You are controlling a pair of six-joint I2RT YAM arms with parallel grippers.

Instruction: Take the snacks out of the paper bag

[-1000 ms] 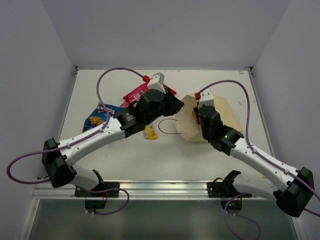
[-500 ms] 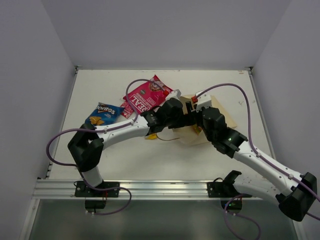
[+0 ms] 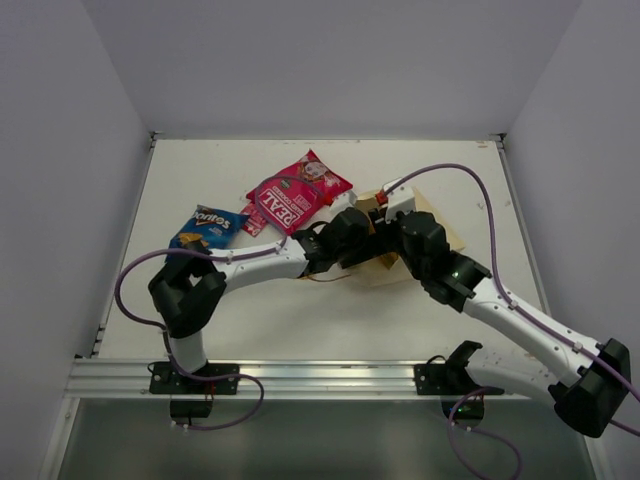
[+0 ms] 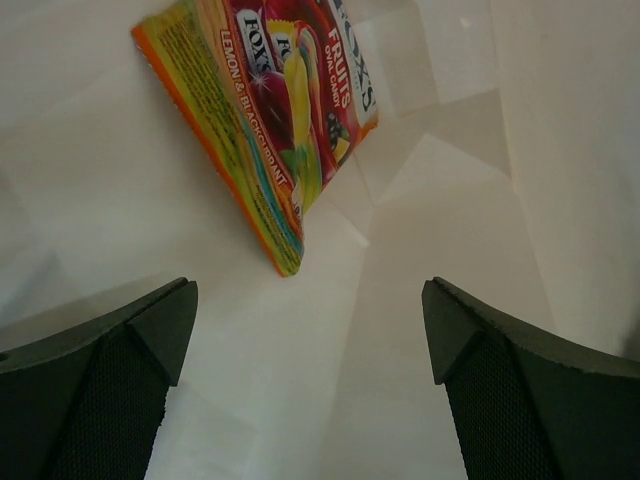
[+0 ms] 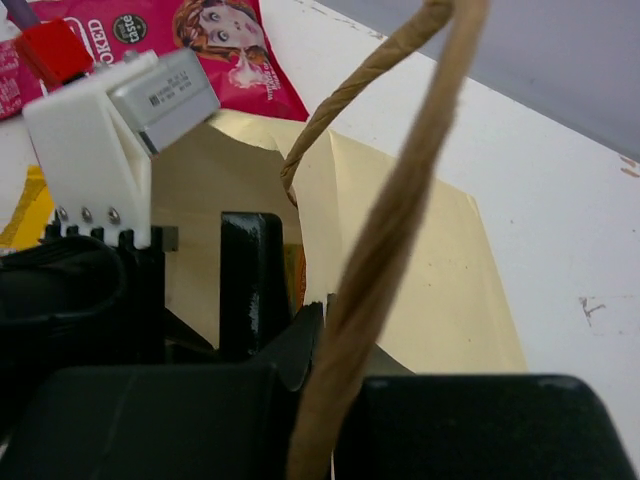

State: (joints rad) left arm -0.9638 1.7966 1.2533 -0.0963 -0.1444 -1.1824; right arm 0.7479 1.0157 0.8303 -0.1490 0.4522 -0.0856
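The left gripper [image 4: 308,300] gapes wide and empty inside the paper bag [image 5: 420,290], the Fox's candy bag [image 4: 285,110] lying just ahead of its tips, while the right gripper [image 5: 316,420] pinches the bag's cord handle [image 5: 400,200].

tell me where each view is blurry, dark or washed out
Left wrist: the Fox's candy bag reads sharp, the paper bag around it washes out, the left gripper is dark. Right wrist: the cord handle sits close and soft. Top external: even light, faint shadows.
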